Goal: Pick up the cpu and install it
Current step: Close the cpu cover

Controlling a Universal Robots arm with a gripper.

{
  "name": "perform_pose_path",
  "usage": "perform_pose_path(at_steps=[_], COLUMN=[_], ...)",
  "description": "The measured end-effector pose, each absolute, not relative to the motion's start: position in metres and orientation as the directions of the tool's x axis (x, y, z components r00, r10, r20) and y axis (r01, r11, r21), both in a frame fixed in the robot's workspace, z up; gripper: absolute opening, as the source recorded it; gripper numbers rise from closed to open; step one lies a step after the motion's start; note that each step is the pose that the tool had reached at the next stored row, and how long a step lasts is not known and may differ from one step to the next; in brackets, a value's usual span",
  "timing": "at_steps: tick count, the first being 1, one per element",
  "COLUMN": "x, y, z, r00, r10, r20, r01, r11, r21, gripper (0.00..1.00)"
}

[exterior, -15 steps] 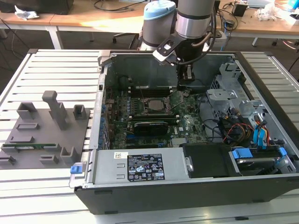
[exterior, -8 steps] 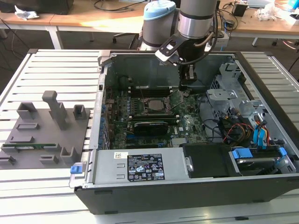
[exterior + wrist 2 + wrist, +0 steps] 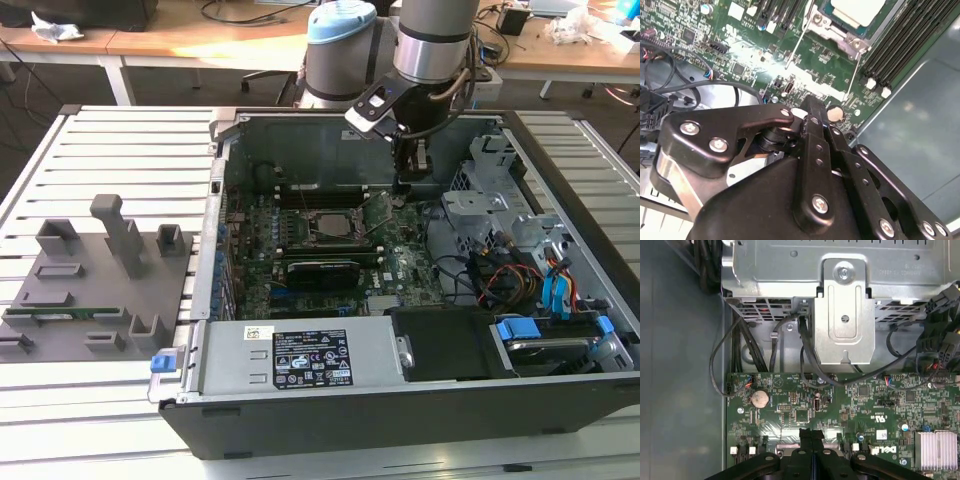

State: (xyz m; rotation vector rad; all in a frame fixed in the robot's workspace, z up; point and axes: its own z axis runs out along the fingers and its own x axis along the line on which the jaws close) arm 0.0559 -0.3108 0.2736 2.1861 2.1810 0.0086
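Green all over down here, just hovering the gripper (image 3: 812,432) above the motherboard (image 3: 865,405) with fingers (image 3: 806,436) pinched shut on nothing, near the socket (image 3: 826,26) holding the cpu (image 3: 854,9).

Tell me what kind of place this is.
Probably a robotics lab or test cell: an open desktop computer case sits on a slatted metal table beside a grey parts fixture, a robot arm reaches into it, and wooden desks stand behind.
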Motion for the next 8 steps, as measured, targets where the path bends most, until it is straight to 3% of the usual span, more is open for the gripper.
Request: perform_pose_path(at_steps=[8], x=[0.0564], y=[-0.3108], z=[0.2696], r00=[0.003], r10=[0.999], r20=[-0.034], r01=[0.999], r11=[-0.002], r21=[0.042], gripper=[0.11])
